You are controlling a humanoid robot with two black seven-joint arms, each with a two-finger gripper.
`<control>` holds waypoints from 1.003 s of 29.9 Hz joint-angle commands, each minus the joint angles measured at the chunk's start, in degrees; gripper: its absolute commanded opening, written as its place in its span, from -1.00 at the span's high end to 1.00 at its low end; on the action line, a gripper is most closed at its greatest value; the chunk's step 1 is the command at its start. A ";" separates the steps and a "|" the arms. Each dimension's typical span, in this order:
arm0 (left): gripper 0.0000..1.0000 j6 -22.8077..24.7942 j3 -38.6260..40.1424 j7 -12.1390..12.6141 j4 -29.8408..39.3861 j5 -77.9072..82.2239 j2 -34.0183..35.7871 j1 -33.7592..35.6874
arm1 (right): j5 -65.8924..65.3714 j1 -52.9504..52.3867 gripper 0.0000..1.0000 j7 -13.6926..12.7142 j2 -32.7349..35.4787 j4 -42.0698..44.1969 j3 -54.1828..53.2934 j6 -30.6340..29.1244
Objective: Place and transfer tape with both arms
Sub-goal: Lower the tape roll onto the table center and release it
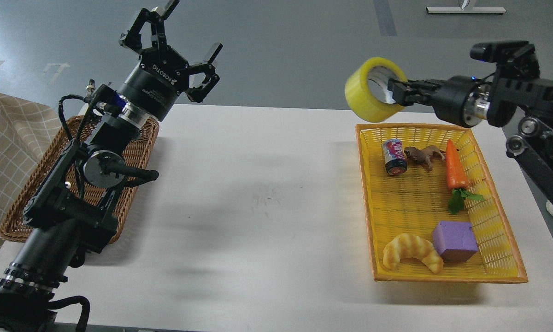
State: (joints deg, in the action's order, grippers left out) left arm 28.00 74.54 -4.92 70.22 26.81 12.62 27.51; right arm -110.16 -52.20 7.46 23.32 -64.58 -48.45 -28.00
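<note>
The yellow tape roll (368, 94) hangs in the air above the far left corner of the yellow basket (497, 221), held on its side. My right gripper (396, 92) is shut on the roll's rim, one finger inside the core. My right arm reaches in from the right edge. My left gripper (177, 34) is open and empty, raised high above the far end of the brown wicker basket (23, 207) at the left.
The yellow basket holds a small can (395, 157), a brown toy animal (424, 156), a carrot (454, 168), a purple block (455, 241) and a croissant toy (411, 251). A checked cloth (9, 133) lies at the far left. The white table (258, 207) lies between the baskets.
</note>
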 commanded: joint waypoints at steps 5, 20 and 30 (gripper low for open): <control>-0.96 0.00 -0.01 0.00 0.00 0.00 0.04 0.17 | -0.58 -5.72 0.64 -0.16 -14.51 6.04 9.32 0.00; -0.96 0.00 0.08 -0.09 0.09 -0.09 0.04 0.26 | -1.99 -10.73 0.65 0.36 -23.32 12.11 28.85 0.00; -0.96 0.00 0.25 -0.18 0.27 -0.17 0.22 0.18 | -4.27 -11.70 0.65 0.45 -23.32 20.55 31.49 0.00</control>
State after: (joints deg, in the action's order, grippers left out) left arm 28.00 74.79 -5.14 70.47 26.63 12.89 27.78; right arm -114.38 -64.47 7.89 -0.01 -44.91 -17.16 -28.00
